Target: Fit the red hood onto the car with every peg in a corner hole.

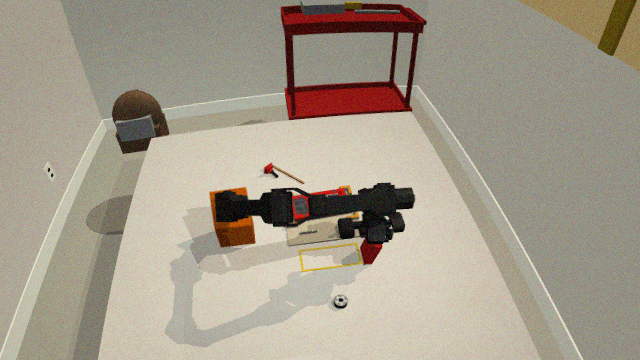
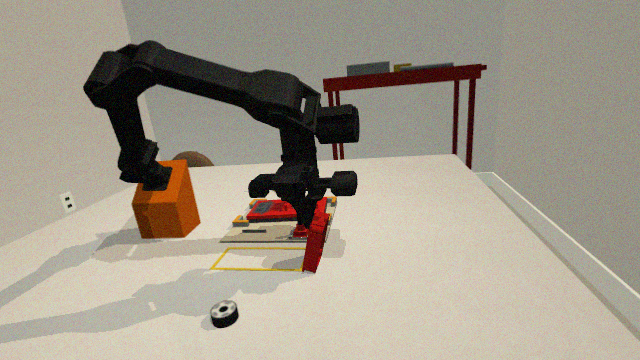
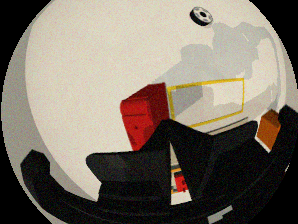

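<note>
The red hood stands up on an edge, leaning, at the right end of the yellow outline. My gripper is shut, with nothing seen between its fingers. It points down close beside the hood's upper part; whether they touch I cannot tell. The red chassis sits in the jig behind the gripper, partly covered by the arm in the top view. The jig's beige plate reaches toward the yellow outline. The engine block and pegs cannot be made out clearly.
A yellow rectangle is marked before the jig. A wheel lies nearer the front. The orange block stands under the arm's base. A red-headed tool lies behind the jig.
</note>
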You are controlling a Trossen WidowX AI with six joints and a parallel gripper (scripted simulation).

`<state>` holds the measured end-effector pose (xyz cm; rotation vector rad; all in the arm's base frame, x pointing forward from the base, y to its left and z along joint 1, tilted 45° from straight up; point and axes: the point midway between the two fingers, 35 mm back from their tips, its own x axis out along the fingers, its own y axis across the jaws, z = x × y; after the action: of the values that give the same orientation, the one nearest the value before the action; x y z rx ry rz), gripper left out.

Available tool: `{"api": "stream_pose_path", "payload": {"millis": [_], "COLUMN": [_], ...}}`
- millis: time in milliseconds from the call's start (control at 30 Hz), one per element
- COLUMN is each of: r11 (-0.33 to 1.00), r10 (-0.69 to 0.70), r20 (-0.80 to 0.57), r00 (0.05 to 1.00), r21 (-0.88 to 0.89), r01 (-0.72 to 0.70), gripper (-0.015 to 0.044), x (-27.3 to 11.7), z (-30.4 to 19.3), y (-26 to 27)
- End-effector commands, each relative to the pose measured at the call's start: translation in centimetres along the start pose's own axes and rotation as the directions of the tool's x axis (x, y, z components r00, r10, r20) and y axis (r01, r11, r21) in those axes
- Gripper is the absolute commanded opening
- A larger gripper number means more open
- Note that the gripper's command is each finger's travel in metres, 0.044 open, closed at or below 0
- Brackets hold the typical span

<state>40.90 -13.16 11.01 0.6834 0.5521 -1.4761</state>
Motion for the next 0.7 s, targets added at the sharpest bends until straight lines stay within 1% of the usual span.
{"api": "stream_pose_path", "payload": {"millis": [0, 667], "r11": [1.000, 1.000], "r10": [-0.001, 0.000], "r20": [0.002, 0.002], "r00": [1.000, 1.000], "r21": [-0.002, -0.001], "r01": [0.001, 0.001], "gripper": [0.0000, 0.0000], "x": [0.01, 0.01], "z": [-0.01, -0.02], "y": [0.17, 0.96]}}
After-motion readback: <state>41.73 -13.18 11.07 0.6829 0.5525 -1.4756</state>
